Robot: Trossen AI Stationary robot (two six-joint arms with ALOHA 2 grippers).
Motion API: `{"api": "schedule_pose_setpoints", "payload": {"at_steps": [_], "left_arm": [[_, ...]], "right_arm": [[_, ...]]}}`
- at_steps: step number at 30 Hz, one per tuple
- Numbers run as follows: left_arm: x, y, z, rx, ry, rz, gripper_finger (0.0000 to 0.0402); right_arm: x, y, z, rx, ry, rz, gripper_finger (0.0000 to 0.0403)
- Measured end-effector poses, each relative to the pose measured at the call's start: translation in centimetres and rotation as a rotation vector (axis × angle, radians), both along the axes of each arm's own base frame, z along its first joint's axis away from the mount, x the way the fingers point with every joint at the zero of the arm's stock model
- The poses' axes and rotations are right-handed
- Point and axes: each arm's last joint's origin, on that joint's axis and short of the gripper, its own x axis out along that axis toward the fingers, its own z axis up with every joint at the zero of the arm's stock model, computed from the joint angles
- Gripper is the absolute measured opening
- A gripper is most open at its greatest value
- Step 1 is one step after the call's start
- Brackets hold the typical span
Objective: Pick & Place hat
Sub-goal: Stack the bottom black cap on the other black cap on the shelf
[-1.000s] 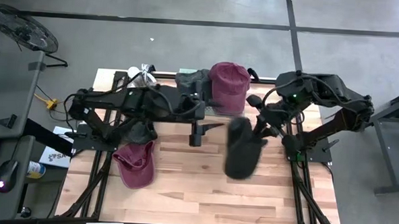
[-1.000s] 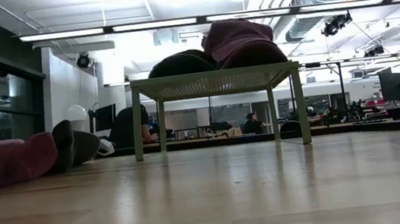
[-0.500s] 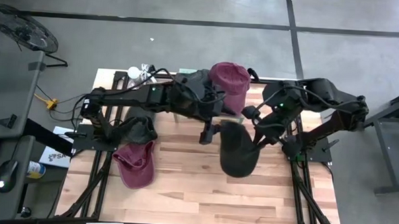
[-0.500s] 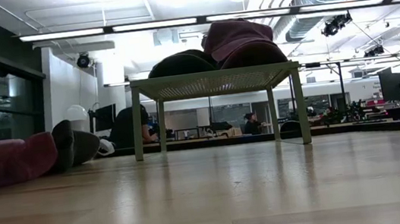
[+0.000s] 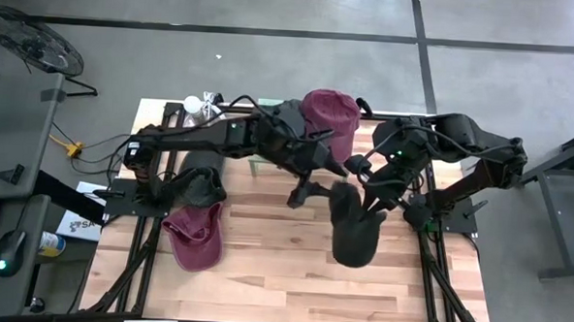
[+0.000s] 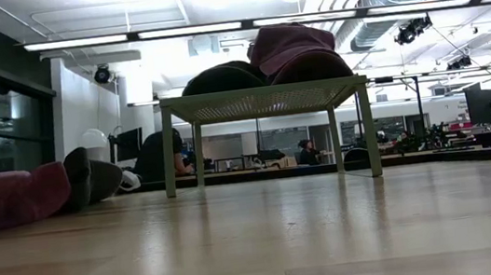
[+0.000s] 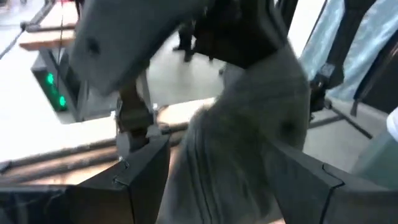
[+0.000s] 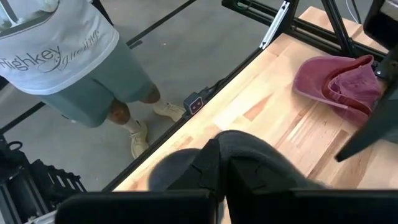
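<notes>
We see right gripper (image 5: 371,196) pinching dark hat (image 5: 354,227), hat hanging above table (image 5: 263,276) mid-right. Since half second ago hat swung right and nearer. Left gripper (image 5: 317,180), fingers spread, has moved in until just beside hat's left edge; from left wrist, hat fabric (image 7: 249,155) sits between its fingers. We judge handover or joint grip coming. Maroon hat (image 5: 196,237) lies near-left, another (image 5: 330,119) on far rack.

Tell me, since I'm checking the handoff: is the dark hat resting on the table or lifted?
Lifted. The right tool is shut on the dark hat, which hangs above the table.
</notes>
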Motion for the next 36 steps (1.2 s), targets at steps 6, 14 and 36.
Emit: {"api": "schedule_pose_setpoints", "payload": {"at_steps": [6,14,36], "left_arm": [[1.1,0.0,-0.7,0.003,-0.023,-0.011,0.0247],[1.7,-0.3,-1.2,-0.043,-0.016,-0.088,0.0247],[2.8,-0.2,-2.3,-0.045,0.0,-0.028,0.0171]], "right_arm": [[0.0,0.0,0.0,0.005,0.005,-0.005,0.0],[0.0,0.0,0.0,0.009,0.011,-0.009,0.0],[-0.1,0.0,-0.1,0.003,0.018,-0.005,0.0]]}}
